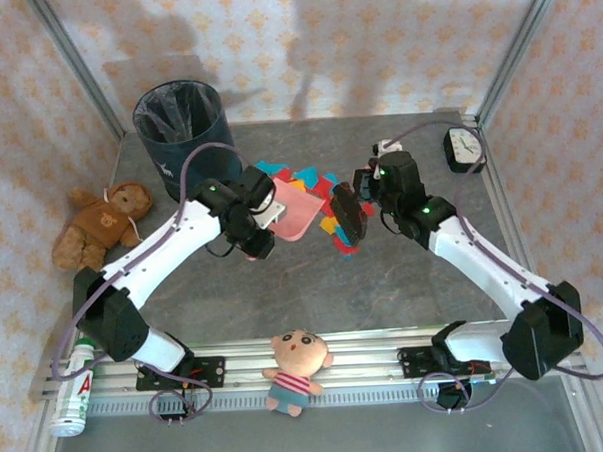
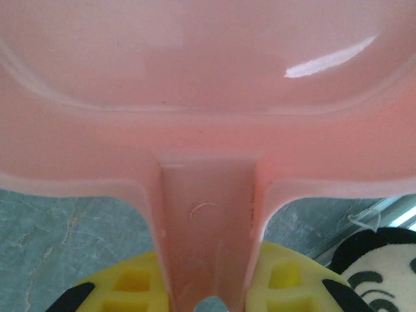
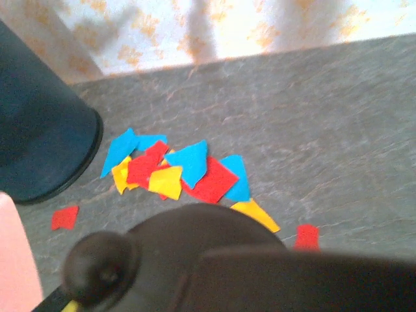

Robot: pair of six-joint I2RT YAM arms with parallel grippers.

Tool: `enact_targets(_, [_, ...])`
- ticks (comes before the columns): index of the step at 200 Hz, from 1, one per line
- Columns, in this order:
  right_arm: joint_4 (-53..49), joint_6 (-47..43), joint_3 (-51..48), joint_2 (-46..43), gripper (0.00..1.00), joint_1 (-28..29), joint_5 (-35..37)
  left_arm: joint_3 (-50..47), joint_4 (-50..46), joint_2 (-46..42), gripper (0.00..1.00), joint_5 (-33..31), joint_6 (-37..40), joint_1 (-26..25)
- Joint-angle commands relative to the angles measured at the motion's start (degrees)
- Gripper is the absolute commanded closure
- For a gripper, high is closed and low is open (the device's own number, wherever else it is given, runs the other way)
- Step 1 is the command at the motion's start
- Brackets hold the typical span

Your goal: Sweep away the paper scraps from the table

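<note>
Left gripper [image 2: 208, 289] pinches the dustpan [image 2: 208, 84] handle, right gripper [image 1: 368, 195] is clamped on the dark brush [image 1: 347, 218]; a hard stroke may scatter the scraps [image 3: 175, 172], at the dustpan's 2 o'clock, past its lip.

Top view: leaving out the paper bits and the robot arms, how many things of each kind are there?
Soft toys: 2 (teddy bear, doll)
Dark bin: 1
Clock: 1
Pink dustpan: 1
Black brush: 1
White spray can: 1
Total: 7
</note>
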Motion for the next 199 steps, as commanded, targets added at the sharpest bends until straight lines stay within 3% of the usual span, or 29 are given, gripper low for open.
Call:
enact_targets(1, [-1.91,-3.36,-1.79,-4.56,1.00,-0.23,9.27,-1.03,-3.79,1.39,1.00,-3.04,1.33,-2.67])
enact_targets(27, [-3.00,-7.28,-4.64,-8.49,1.00,-0.24,15.31,-1.31,-5.47,3.83,1.00,-3.81,1.46,-6.39])
enact_targets(55, [-2.76,-10.81,-7.76,-11.38,1.00,-0.30,17.16,-1.06,-7.97,7.44,1.00,-4.79,1.67,-9.44])
enact_targets(199, [-1.62,-14.47,-11.27,-9.49,1.00,-0.23,3.00,6.30,-13.63,22.20,1.00,-0.27,4.57,-13.91])
